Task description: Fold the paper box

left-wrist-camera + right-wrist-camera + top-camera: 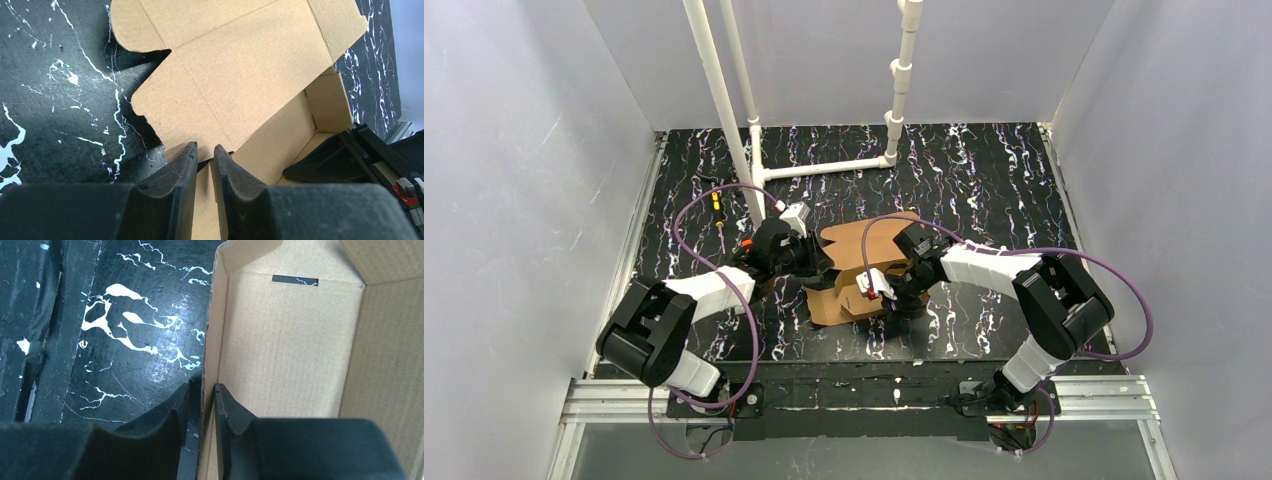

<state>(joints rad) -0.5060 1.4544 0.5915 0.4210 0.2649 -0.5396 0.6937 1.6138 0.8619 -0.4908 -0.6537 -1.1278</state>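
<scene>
Two narrow pincers are at the half-formed paper box (849,245) at the middle of the table (984,180): the left gripper (205,150) is at its flap's edge, the right gripper (202,390) astride a side wall. Swinging the flap over slowly, while the right is bracing its wall upright, is looking wisest.

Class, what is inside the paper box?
Bare cardboard floor of the paper box, a slot in it, one finger of the right gripper. The gripper's body covers the near end.
</scene>
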